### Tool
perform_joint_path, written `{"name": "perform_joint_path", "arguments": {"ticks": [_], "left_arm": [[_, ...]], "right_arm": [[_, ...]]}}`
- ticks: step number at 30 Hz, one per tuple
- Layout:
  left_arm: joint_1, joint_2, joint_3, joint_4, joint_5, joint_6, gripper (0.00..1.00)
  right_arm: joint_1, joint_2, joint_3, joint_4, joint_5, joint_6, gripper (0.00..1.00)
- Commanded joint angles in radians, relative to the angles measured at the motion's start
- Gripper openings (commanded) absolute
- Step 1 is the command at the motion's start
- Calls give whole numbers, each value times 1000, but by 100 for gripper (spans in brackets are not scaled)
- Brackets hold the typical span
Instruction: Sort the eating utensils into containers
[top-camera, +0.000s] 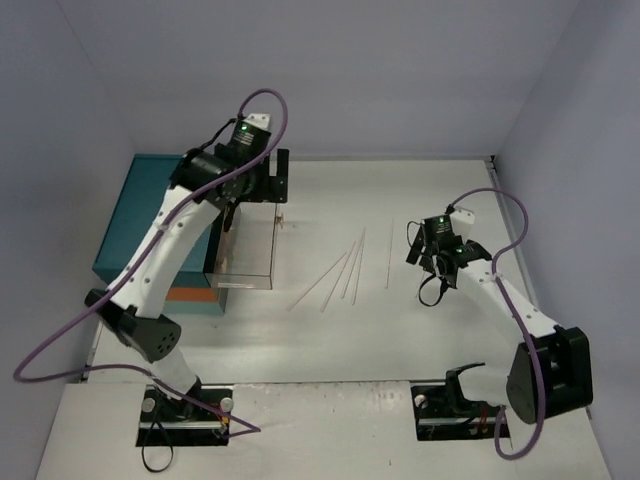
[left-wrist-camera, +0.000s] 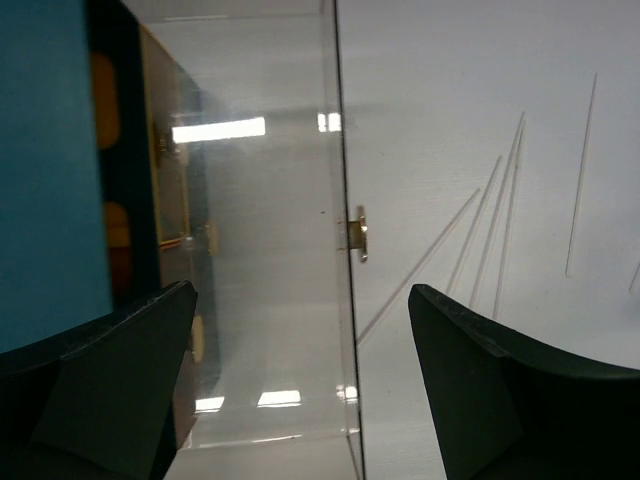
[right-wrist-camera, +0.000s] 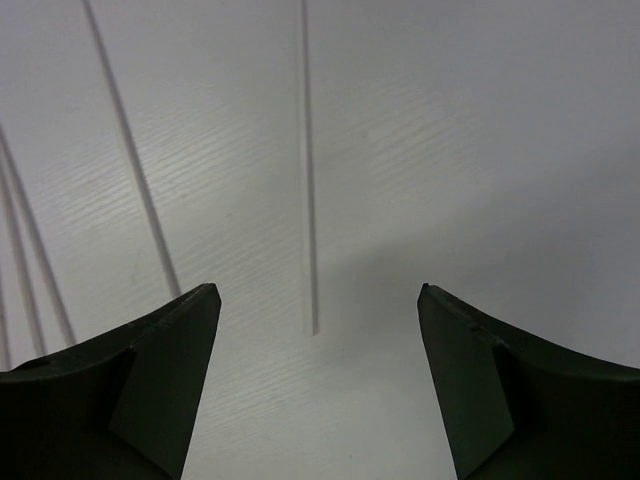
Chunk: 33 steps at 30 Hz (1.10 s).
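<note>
The right gripper (right-wrist-camera: 315, 292) hangs low over the table (top-camera: 400, 340), jaws spread and holding nothing. Between them lies only the near tip of a lone chopstick (right-wrist-camera: 306, 150), flat on the surface and running straight away from the wrist. The step in hand looks like picking that stick up. It is thin and flush with the table, so the fingers should come down until they graze the surface, one on each side. They should bite a little up from the tip rather than at its very end, where the stick could flick out; a hold nearer the middle would also stop it swinging in transit. The other chopsticks (top-camera: 340, 275) lie fanned together to its left, apart enough that closing should not snag them. Beyond them the clear drawer (left-wrist-camera: 260, 250) stands pulled out of the teal chest (top-camera: 135, 215), its gold handle (left-wrist-camera: 358, 235) toward the sticks. The left gripper (left-wrist-camera: 302, 290) hovers over the drawer, spread wide and empty. The stick is long, so it should go in along the drawer's longer side.
</note>
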Motion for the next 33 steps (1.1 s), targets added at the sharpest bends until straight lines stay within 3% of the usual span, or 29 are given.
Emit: {"name": "perform_joint_path", "arguments": {"ticks": [1,4,6,19,23,26,33], "left_arm": [[25,-178,-39,23,-61,59,85],[49,-262,-93,25,-56,71,85],[60,-318,-142,26,-61,82,85],[90,-520,-359,25,-79,106,86],[94,-532,-387,25,-78,98,86],[96,-531,-391,23,-54,90,86],[98,-524,-359,27,-56,82,86]], "right_arm": [[-77,104,59,6,-125,-20,75],[-124,220,81,7,-205,-60,68],[-155,269,91,12,-244,-69,57],[-183,407,68,114,-259,-78,29],[-183,428,38,151,-264,-88,16],[-180,428,40,153,-279,-101,0],[-67,249,137,148,-294,-149,0]]}}
